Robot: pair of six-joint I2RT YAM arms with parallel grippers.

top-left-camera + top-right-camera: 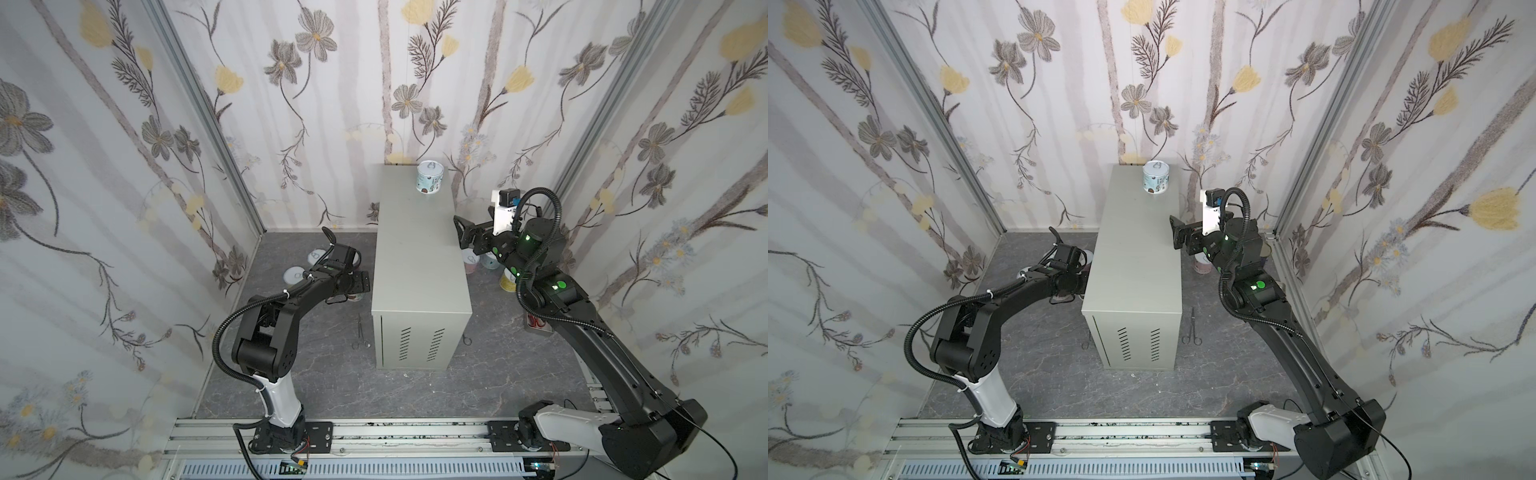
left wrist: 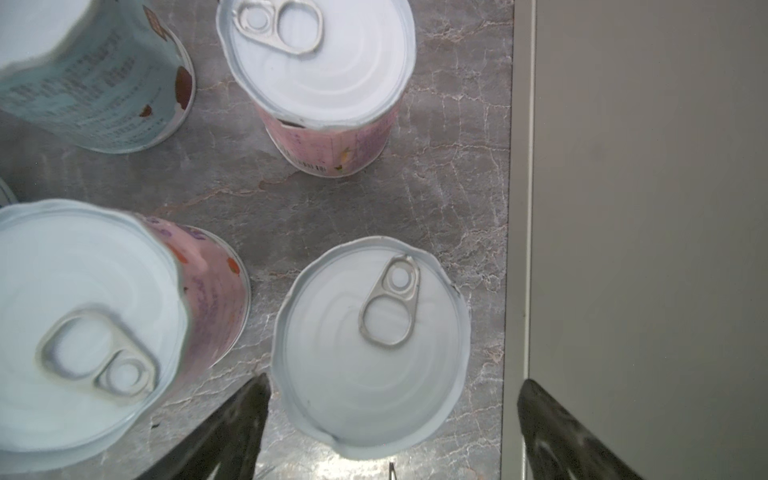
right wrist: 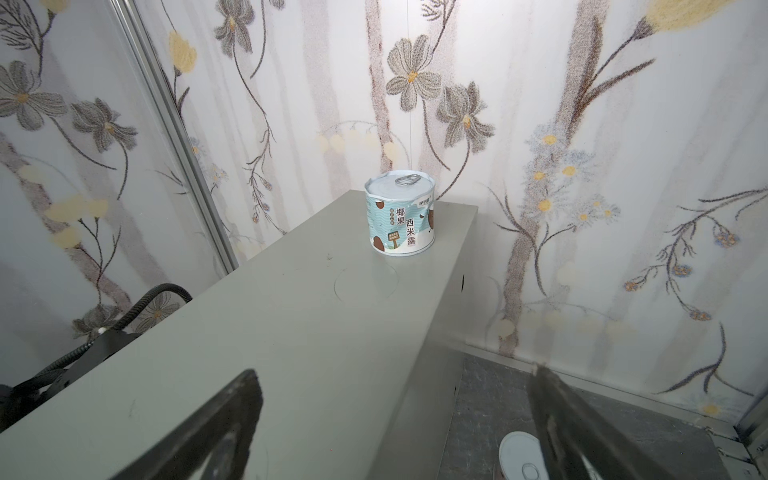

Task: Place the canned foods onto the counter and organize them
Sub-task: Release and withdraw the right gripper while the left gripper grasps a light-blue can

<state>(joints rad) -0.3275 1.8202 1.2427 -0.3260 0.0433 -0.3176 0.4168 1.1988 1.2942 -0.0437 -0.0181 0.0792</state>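
Grey sheet metal makes up the counter (image 1: 415, 257), which stands in the middle of both top views on a dark marbled surface (image 1: 316, 374). One blue-labelled can (image 1: 430, 178) stands upright at the upper right corner of the counter's flat top, and shows again at the centre of the right wrist view (image 3: 400, 218). The right claw (image 1: 462, 232) hovers over the counter's right edge, below that can in the frame and well apart from it, its jaws spread wide with nothing between them. The left claw (image 2: 392, 382) points down at the surface left of the counter, released. Its fingers (image 2: 237, 424) stand on either side of a white pull-tab can (image 2: 370, 349) without pressing on it. A pink can (image 2: 324, 83), a second pink can (image 2: 83, 324) and another blue can (image 2: 91, 83) stand close by, apart from one another. More cans (image 1: 508, 280) sit on the surface right of the counter, partly hidden by the right arm (image 1: 582, 324).
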